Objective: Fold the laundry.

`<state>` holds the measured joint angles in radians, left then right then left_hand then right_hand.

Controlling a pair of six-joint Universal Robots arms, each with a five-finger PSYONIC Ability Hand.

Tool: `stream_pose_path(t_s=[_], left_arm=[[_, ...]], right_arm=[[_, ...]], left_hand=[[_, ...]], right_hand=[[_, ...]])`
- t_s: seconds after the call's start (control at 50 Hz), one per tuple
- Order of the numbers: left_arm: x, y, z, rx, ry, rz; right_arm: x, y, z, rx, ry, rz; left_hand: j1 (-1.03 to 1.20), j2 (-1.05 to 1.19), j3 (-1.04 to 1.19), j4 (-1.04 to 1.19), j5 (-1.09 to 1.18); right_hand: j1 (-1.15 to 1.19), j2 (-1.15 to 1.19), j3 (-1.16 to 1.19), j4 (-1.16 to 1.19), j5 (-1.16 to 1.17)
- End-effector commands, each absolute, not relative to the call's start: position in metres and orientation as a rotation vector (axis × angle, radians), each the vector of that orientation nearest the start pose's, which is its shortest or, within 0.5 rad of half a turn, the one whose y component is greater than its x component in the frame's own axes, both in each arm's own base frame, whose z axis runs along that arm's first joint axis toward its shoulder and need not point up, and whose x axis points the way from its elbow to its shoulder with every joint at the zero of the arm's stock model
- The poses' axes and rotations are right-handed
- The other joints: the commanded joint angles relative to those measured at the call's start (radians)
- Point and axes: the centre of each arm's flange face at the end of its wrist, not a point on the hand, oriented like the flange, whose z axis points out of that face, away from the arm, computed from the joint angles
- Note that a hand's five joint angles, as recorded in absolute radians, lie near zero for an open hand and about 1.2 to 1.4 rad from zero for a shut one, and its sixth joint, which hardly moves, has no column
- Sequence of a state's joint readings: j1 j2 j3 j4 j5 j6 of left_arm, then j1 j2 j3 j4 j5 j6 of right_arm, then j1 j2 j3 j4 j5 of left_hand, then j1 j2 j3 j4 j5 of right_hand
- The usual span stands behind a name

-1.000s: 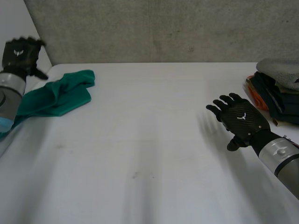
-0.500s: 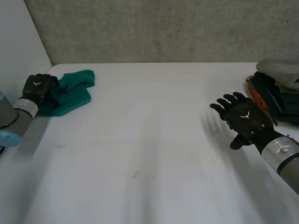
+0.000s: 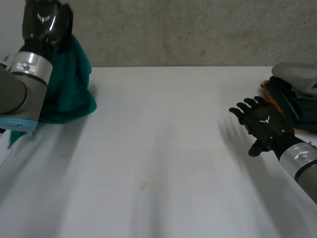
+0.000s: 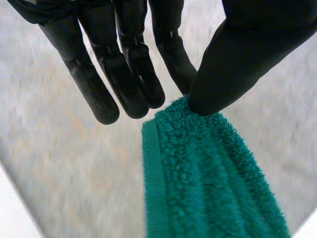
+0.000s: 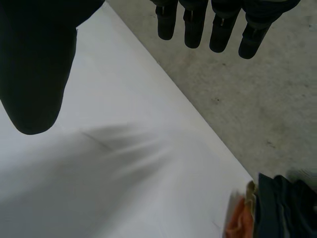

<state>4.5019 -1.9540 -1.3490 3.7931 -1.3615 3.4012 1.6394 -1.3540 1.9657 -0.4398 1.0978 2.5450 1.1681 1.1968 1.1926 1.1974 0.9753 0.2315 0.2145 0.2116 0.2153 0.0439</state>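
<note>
A green towel [image 3: 72, 84] hangs at the table's far left, lifted by one end. My left hand [image 3: 45, 21] is raised above the table and holds the towel's top. In the left wrist view the thumb [image 4: 237, 59] pinches the folded edge of the green towel [image 4: 208, 178] against the fingers [image 4: 133, 64]. The towel's lower part rests on the white table [image 3: 158, 148]. My right hand [image 3: 265, 124] hovers low over the table's right side, fingers straight and spread, holding nothing. In the right wrist view its fingers [image 5: 198, 25] and thumb [image 5: 34, 59] stand apart above bare table [image 5: 99, 163].
A pile of folded laundry [image 3: 292, 96], grey on top with dark blue and orange beneath, sits at the table's right edge, close behind my right hand; the same laundry pile [image 5: 272, 208] appears in the right wrist view. A grey wall [image 3: 173, 29] runs along the table's back edge.
My left hand came down on the towel, closed on its edge and rose, pulling one end of the towel up off the table. My right hand drifted slightly right.
</note>
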Motion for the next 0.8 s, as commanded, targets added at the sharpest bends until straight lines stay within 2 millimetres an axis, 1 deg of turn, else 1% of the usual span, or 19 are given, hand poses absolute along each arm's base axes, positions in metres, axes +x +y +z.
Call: stream_pose_path(t_s=[0.02,0.1,0.16,0.22,0.24,0.3,0.32,0.38,0.42,0.44,0.46,0.5,0.58,0.6,0.64,0.68,0.72,0.76,0.8], left_arm=[[-0.260,-0.313,0.343,0.746,1.573,-2.806],[-0.282,-0.263,0.367,0.850,1.540,-2.906],[-0.296,-0.248,0.369,0.903,1.538,-2.947],[-0.325,-0.231,0.351,1.021,1.619,-2.973],[-0.342,-0.224,0.337,1.087,1.680,-2.968],[-0.366,-0.212,0.310,1.199,1.781,-2.932],[-0.380,-0.203,0.291,1.282,1.846,-2.895],[-0.399,-0.189,0.256,1.403,1.945,-2.810],[-0.403,-0.188,0.238,1.441,1.999,-2.751],[-0.404,-0.188,0.231,1.453,2.022,-2.723],[-0.404,-0.188,0.220,1.470,2.048,-2.681],[-0.403,-0.187,0.216,1.471,2.051,-2.659],[-0.387,-0.196,0.223,1.304,2.040,-2.609],[-0.372,-0.209,0.228,1.175,2.030,-2.575],[-0.354,-0.225,0.233,1.045,2.016,-2.527],[-0.325,-0.241,0.237,0.885,2.012,-2.438],[-0.301,-0.247,0.237,0.794,2.024,-2.361],[-0.288,-0.247,0.235,0.773,2.043,-2.317],[-0.270,-0.248,0.229,0.744,2.074,-2.251]], right_arm=[[0.190,-0.285,0.184,-1.033,2.112,-1.945],[0.191,-0.288,0.198,-0.863,2.159,-1.809],[0.191,-0.287,0.205,-0.780,2.192,-1.726],[0.191,-0.287,0.205,-0.730,2.207,-1.687],[0.191,-0.287,0.204,-0.725,2.207,-1.688],[0.189,-0.288,0.199,-0.717,2.207,-1.697],[0.189,-0.288,0.197,-0.716,2.208,-1.698],[0.187,-0.288,0.192,-0.727,2.213,-1.710],[0.185,-0.288,0.191,-0.725,2.218,-1.717],[0.185,-0.289,0.191,-0.727,2.217,-1.720],[0.185,-0.289,0.191,-0.728,2.215,-1.719],[0.186,-0.288,0.191,-0.740,2.203,-1.714],[0.190,-0.286,0.191,-0.809,2.190,-1.723],[0.191,-0.285,0.191,-0.830,2.189,-1.727],[0.192,-0.283,0.189,-0.913,2.190,-1.736],[0.197,-0.279,0.188,-0.985,2.172,-1.740],[0.214,-0.266,0.187,-1.118,2.108,-1.733],[0.230,-0.251,0.187,-1.228,2.035,-1.715],[0.240,-0.243,0.188,-1.273,1.990,-1.700]], left_hand=[[0.228,0.199,0.204,0.199,0.246],[0.228,0.199,0.204,0.199,0.246],[0.228,0.199,0.204,0.199,0.246],[0.228,0.199,0.204,0.199,0.246],[0.228,0.199,0.204,0.199,0.246],[0.228,0.199,0.204,0.199,0.246],[0.228,0.199,0.204,0.199,0.246],[0.228,0.199,0.204,0.199,0.246],[0.220,0.191,0.195,0.191,0.238],[0.069,0.040,0.044,0.039,0.087],[-0.357,-0.386,-0.382,-0.387,-0.339],[-0.604,-0.633,-0.629,-0.633,-0.586],[-0.728,-0.757,-0.753,-0.757,-0.710],[-0.781,-0.810,-0.805,-0.810,-0.763],[-0.781,-0.810,-0.806,-0.811,-0.763],[-0.781,-0.810,-0.806,-0.811,-0.763],[-0.773,-0.801,-0.797,-0.802,-0.754],[-0.764,-0.793,-0.788,-0.793,-0.746],[-0.711,-0.740,-0.736,-0.741,-0.693]], right_hand=[[-0.057,-0.040,-0.037,-0.041,-0.044],[-0.057,-0.040,-0.037,-0.041,-0.044],[-0.057,-0.040,-0.037,-0.041,-0.044],[-0.057,-0.040,-0.037,-0.041,-0.044],[-0.057,-0.040,-0.037,-0.041,-0.044],[-0.057,-0.040,-0.037,-0.041,-0.044],[-0.057,-0.040,-0.037,-0.041,-0.044],[-0.057,-0.040,-0.037,-0.041,-0.044],[-0.057,-0.040,-0.037,-0.041,-0.044],[-0.057,-0.040,-0.037,-0.041,-0.044],[-0.057,-0.040,-0.037,-0.041,-0.044],[-0.057,-0.040,-0.037,-0.041,-0.044],[-0.057,-0.040,-0.037,-0.041,-0.044],[-0.057,-0.040,-0.037,-0.041,-0.044],[-0.057,-0.040,-0.037,-0.041,-0.044],[-0.057,-0.040,-0.037,-0.041,-0.044],[-0.057,-0.040,-0.037,-0.041,-0.044],[-0.057,-0.040,-0.037,-0.041,-0.044],[-0.057,-0.040,-0.037,-0.041,-0.044]])
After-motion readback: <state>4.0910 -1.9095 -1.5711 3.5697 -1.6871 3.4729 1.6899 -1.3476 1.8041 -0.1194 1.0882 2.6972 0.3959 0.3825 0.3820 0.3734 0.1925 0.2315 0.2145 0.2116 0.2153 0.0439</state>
